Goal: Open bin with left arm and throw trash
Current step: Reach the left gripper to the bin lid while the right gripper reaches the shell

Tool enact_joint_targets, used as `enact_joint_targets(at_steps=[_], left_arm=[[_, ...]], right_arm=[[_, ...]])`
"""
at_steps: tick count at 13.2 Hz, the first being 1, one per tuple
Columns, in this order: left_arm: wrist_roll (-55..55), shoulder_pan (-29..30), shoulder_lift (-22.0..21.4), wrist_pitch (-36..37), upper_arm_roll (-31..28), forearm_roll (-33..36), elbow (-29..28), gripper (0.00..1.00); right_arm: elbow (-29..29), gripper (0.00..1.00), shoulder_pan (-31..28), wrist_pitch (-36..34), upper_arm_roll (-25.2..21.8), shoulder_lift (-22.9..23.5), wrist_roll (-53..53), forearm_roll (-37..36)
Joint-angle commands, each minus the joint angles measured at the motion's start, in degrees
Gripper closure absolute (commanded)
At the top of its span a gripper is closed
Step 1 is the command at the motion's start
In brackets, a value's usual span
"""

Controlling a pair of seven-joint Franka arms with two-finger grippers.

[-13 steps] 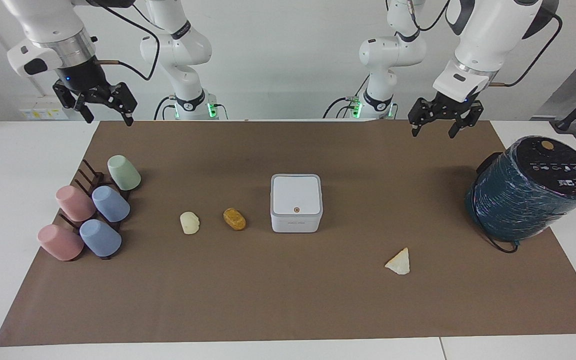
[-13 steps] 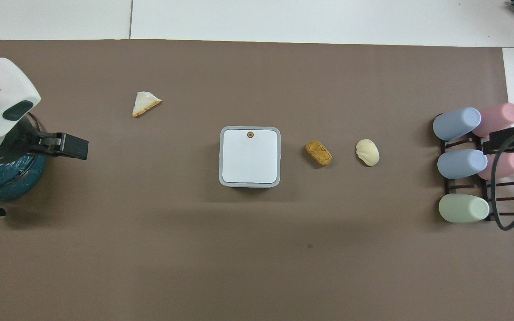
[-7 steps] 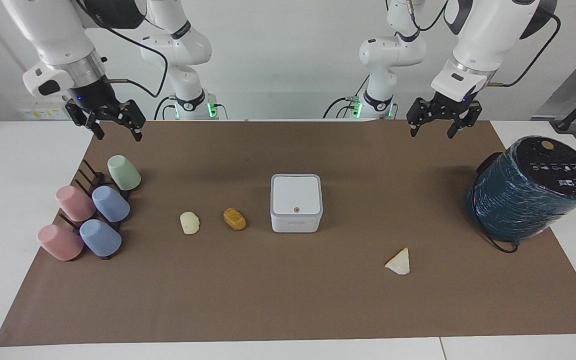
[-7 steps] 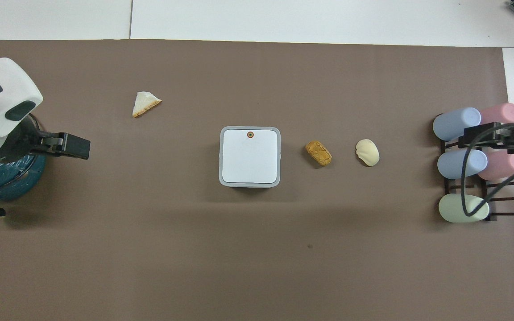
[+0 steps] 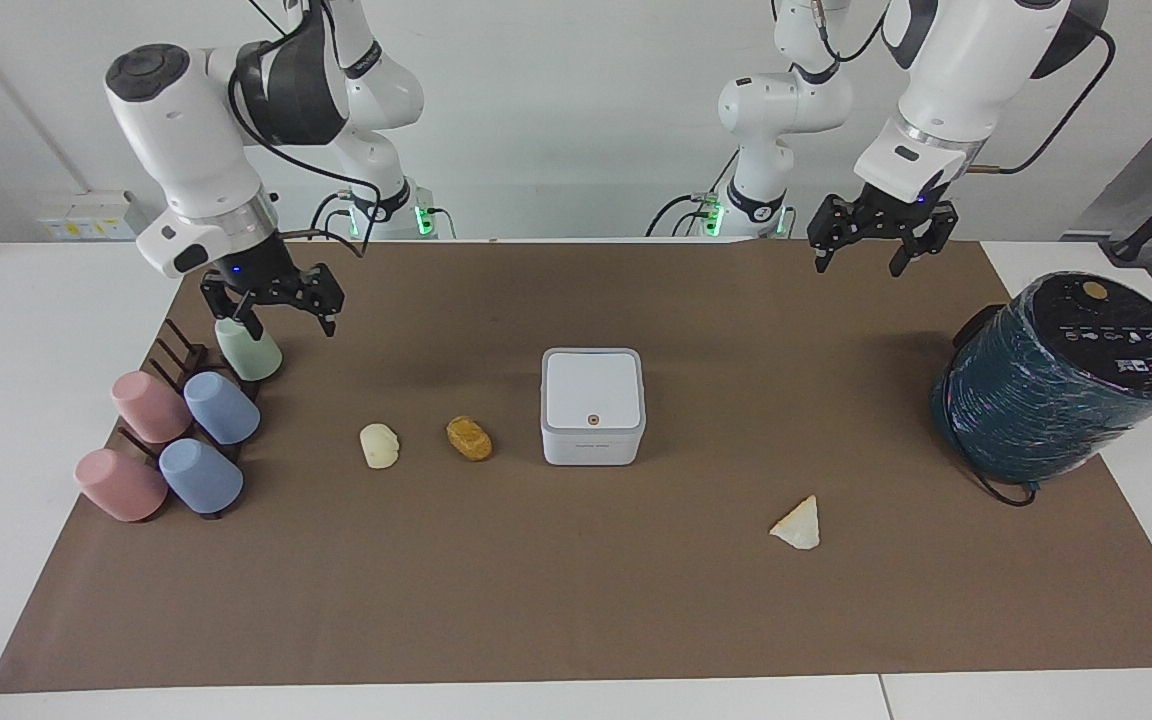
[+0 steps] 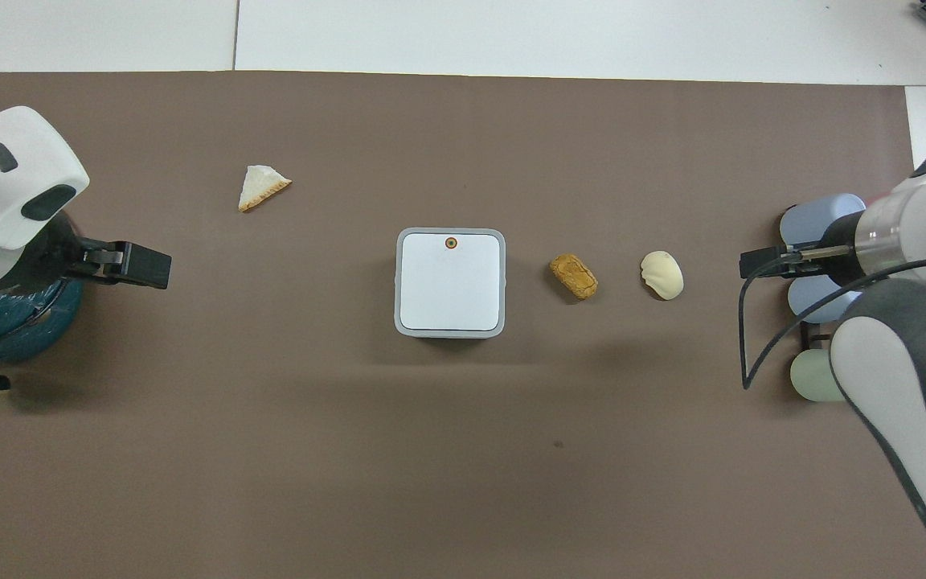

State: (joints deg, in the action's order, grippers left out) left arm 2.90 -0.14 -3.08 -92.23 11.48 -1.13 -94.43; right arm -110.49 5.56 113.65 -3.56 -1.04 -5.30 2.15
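Bin (image 5: 592, 405) lid is sitting closed, so I am judging the approach unbegun: the left end effector (image 5: 870, 246), open and empty, is hanging over the bench (image 5: 576, 600) and needs to come down onto the lid, while the right end effector (image 5: 282, 302), also open and empty, is hovering by the green cup (image 5: 248, 346).

Small white square plastic bin (image 6: 450, 282), lid closed, at frame centre on brown paper-covered table (image 6: 463, 450); golden-brown oval lump (image 6: 574, 276) and cream lump (image 6: 662, 275) to its right; pale triangular wedge (image 6: 261, 186) upper left.

Bare counter (image 5: 576, 600) surrounds the bin (image 5: 592, 405), lid shut. In the facing view, two lumps (image 5: 469, 438) sit at its 9 o'clock, the wedge (image 5: 798, 525) at 4, the cylinder (image 5: 1061, 378) at 3.
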Motion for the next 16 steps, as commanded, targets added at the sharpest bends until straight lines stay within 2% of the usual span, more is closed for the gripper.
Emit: enact_joint_targets(at_steps=[1,2,5,6,7,10,14,16], left_arm=[[0.3,-1.7,-0.4,-0.6,-0.4,0.7,-0.5,0.0],[0.4,-2.1,-0.3,-0.7,-0.4,0.5,-0.2,0.01],[5.7,-5.1,0.8,-2.5,-0.3,-0.6,-0.3,0.66],[8.0,-6.4,2.1,-2.9,-0.3,-1.2,-0.1,0.94],[9.0,-7.6,2.6,-3.7,-0.3,-1.9,-0.2,1.0],[13.9,-10.9,4.5,-7.4,-0.3,-2.0,-0.4,1.0],[23.2,-16.1,10.7,-15.6,-0.3,-2.0,-0.2,1.0],[26.7,-17.6,13.0,-20.4,-0.3,-4.3,-0.2,1.0]], right_arm=[[-0.6,0.0,-0.3,4.6,-0.2,4.5,-10.7,1.2],[-0.6,0.0,-0.3,6.4,-0.2,6.6,-14.9,1.2],[-1.7,0.0,1.2,12.6,-0.2,10.7,-18.2,1.2],[-2.2,0.0,1.7,14.6,-0.2,11.9,-18.0,1.2],[-2.2,0.0,2.3,15.6,-0.2,13.2,-18.0,1.2],[-2.6,0.0,3.2,16.7,-0.2,15.4,-18.1,1.3],[-8.1,0.0,4.3,20.8,-0.2,15.3,-17.9,1.3],[-8.7,0.0,4.3,22.0,-0.2,16.1,-18.2,1.3]])
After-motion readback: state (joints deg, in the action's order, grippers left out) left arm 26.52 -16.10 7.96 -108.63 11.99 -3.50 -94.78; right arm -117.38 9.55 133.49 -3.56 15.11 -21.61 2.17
